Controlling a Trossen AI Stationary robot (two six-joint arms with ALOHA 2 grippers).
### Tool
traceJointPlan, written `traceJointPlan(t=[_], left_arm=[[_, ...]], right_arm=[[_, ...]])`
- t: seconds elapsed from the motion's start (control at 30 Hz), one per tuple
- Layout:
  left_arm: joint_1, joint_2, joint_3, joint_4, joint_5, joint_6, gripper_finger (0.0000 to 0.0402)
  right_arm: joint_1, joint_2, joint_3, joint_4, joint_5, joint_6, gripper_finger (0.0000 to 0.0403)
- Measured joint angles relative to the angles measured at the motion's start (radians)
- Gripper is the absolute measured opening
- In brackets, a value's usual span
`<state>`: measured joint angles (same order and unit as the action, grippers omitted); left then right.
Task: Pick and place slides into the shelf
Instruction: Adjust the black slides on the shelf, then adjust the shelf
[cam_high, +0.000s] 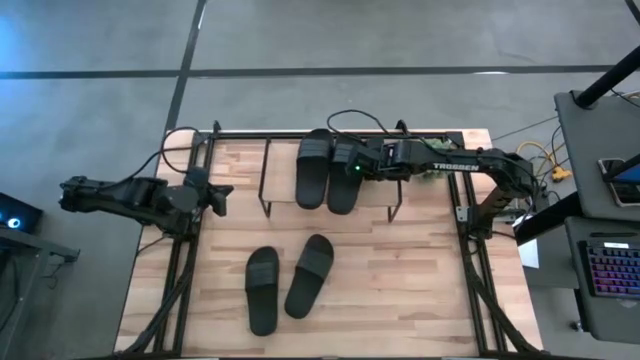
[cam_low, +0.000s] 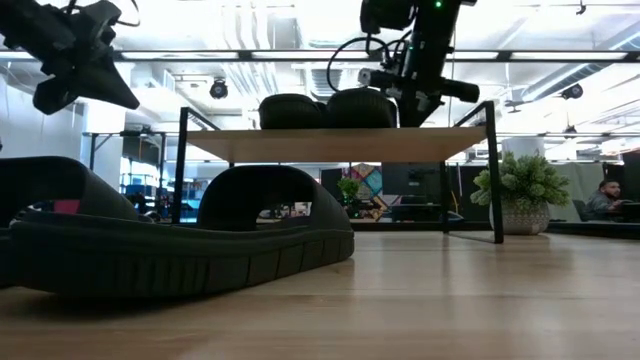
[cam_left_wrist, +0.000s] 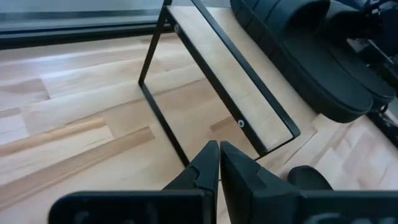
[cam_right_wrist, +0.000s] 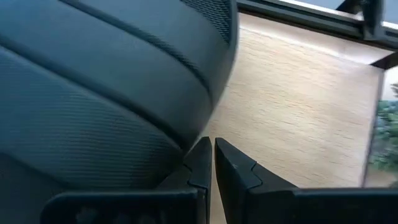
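While two black slides lie side by side on the shelf (cam_high: 425, 190), the right gripper (cam_high: 352, 166) sits over the strap of the right-hand slide on the shelf (cam_high: 343, 175), its fingers (cam_right_wrist: 205, 163) pressed together with nothing between them. In the right wrist view the ribbed strap of that slide fills most of the picture, just beside the closed fingertips, and the light wooden board of the shelf shows beyond it. The left-hand slide on the shelf (cam_high: 314, 168) lies touching or nearly touching its neighbour; both point across the board, heels overhanging the near edge.

The other two slides rest on the wooden table (cam_high: 420, 290) in front of the shelf: the left floor slide (cam_high: 263, 290) lies roughly straight, and the right floor slide (cam_high: 309, 275) is angled, its heel end close to the first. In the low view one of them looms large at the near left.

The left gripper (cam_high: 218, 196) hangs above the table's left edge, well apart from the slides, fingers (cam_left_wrist: 208, 163) closed on nothing, pointing toward the shelf's black wire leg (cam_left_wrist: 163, 112).
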<state>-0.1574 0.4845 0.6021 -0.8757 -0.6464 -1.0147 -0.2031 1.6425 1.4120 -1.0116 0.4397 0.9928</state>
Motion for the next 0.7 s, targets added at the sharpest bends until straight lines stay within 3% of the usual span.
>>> traceJointPlan(t=[0.37, 0.7], left_arm=[[0.0, -0.018, -0.163, 0.256, 0.011, 0.009, 0.0], [0.001, -0.014, -0.348, 0.743, -0.03, 0.068, 0.0]], right_arm=[[0.116, -0.117, 0.0, -0.123, 0.152, 0.08, 0.0013], [0.214, -0.135, -0.002, -0.135, 0.168, 0.138, 0.0013]])
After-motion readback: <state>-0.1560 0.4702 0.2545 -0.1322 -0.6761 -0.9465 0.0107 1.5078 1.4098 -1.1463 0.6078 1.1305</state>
